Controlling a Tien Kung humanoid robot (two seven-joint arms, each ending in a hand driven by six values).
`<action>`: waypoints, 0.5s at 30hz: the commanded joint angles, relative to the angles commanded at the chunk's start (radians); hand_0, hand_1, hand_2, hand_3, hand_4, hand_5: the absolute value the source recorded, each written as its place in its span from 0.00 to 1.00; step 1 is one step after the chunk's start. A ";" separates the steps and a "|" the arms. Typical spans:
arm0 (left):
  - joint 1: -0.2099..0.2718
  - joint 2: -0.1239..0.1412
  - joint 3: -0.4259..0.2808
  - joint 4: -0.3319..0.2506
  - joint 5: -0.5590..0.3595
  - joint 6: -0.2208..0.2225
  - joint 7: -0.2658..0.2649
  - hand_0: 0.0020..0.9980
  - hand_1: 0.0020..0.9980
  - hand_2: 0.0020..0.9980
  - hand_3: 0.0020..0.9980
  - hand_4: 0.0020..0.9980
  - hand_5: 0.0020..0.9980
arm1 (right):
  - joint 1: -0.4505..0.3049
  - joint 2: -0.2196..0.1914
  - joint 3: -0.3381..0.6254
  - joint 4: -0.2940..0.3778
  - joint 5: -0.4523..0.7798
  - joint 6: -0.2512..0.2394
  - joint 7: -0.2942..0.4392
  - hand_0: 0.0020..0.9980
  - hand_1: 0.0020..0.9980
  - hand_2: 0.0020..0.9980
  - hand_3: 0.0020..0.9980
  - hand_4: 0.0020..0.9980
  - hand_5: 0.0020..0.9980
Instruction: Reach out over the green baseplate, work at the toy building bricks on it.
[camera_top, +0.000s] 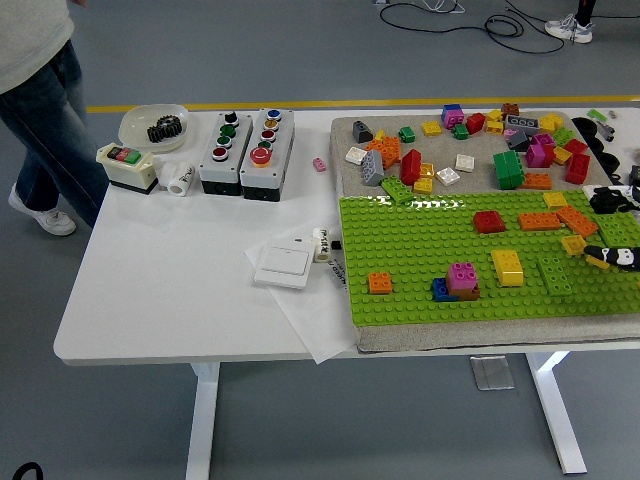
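The white table (170, 290) fills most of the view, its long side running left to right. On its right half a grey mat (345, 150) carries the green baseplate (420, 250), a wide rectangle lying flat with its long axis parallel to the table's near edge and its right end running out of view.

A person in jeans (45, 120) stands beyond the table's far left corner.

Behind the baseplate, a loose heap of bricks (500, 145) in many colours is scattered over the mat. Two grey button boxes (245, 150) stand side by side near the far edge, with a white bowl holding a black gear (155, 125) to their left and a small cream switch box (128, 165) in front of that. A sheet of paper (310, 310) under a white wall switch (283, 265) lies just left of the baseplate.

On the baseplate stand a yellow brick (508, 266), a red brick (489, 221), an orange brick (380, 283) and a pink brick (462, 276) stacked over a blue one.

At the right edge, the robot's right hand (612, 228) reaches in over the baseplate; only dark fingers show near a yellow piece, and I cannot tell whether they grip anything.
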 joint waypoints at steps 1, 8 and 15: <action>0.000 0.000 0.000 0.000 0.000 -0.001 0.000 0.72 0.72 0.71 0.60 0.66 0.61 | 0.006 -0.001 -0.012 -0.002 -0.026 -0.005 0.000 0.77 0.74 0.77 0.82 1.00 0.34; 0.003 0.001 -0.001 0.000 -0.002 -0.003 0.000 0.72 0.72 0.71 0.60 0.66 0.61 | 0.050 -0.001 -0.104 -0.009 -0.149 -0.010 0.000 0.79 0.74 0.77 0.82 1.00 0.32; 0.001 0.004 0.005 -0.001 -0.011 -0.006 -0.001 0.72 0.72 0.71 0.60 0.66 0.61 | 0.098 0.026 -0.184 -0.039 -0.111 -0.010 0.000 0.82 0.76 0.78 0.82 1.00 0.31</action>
